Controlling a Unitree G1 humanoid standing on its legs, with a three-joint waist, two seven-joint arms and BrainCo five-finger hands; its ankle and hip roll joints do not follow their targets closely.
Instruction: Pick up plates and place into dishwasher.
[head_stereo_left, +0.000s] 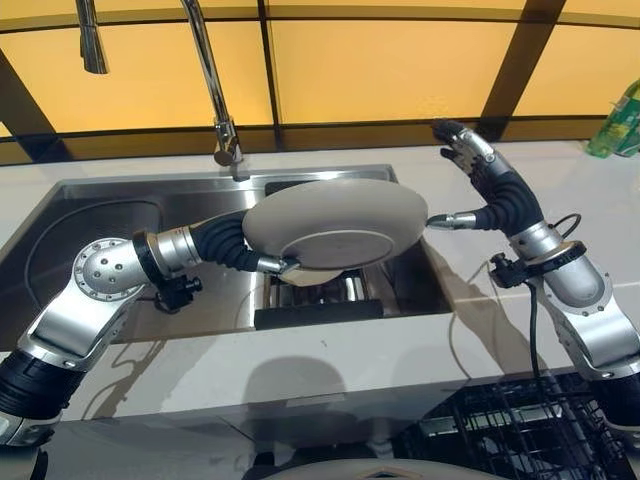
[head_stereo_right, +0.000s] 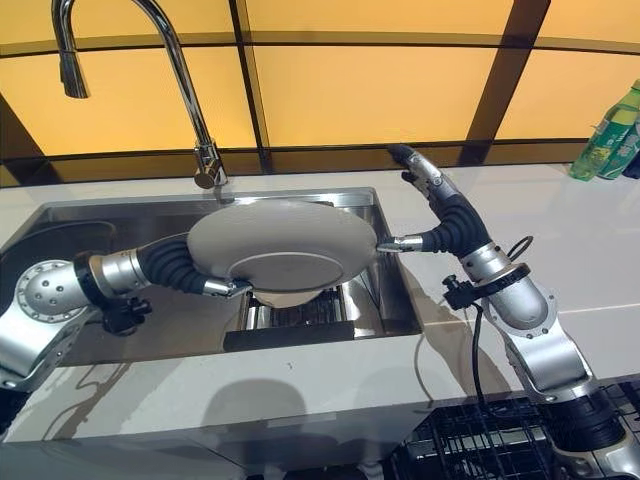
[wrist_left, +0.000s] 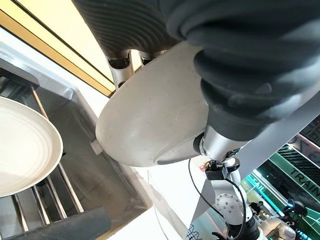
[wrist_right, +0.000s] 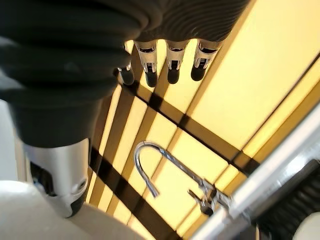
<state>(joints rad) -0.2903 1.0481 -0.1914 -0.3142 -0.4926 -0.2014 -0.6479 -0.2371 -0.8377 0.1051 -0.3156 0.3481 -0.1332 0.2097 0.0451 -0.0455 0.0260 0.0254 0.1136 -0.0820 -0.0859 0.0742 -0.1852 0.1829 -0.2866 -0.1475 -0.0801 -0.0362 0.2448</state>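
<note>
A large beige plate (head_stereo_left: 335, 225) hangs tilted over the sink (head_stereo_left: 110, 205), its underside toward me. My left hand (head_stereo_left: 272, 265) is shut on its lower left rim, thumb on the underside and fingers hidden behind it. My right hand (head_stereo_left: 495, 185) stands open to the plate's right, fingers (wrist_right: 172, 65) straight and raised, with its thumb tip touching the plate's right rim. A second pale plate (wrist_left: 25, 145) lies on the bars of a rack inside the sink, below the held one.
A tall curved faucet (head_stereo_left: 205, 60) rises behind the sink. A green bottle (head_stereo_left: 620, 120) stands at the counter's far right. The black wire dishwasher rack (head_stereo_left: 510, 420) sits open below the counter's front edge at lower right.
</note>
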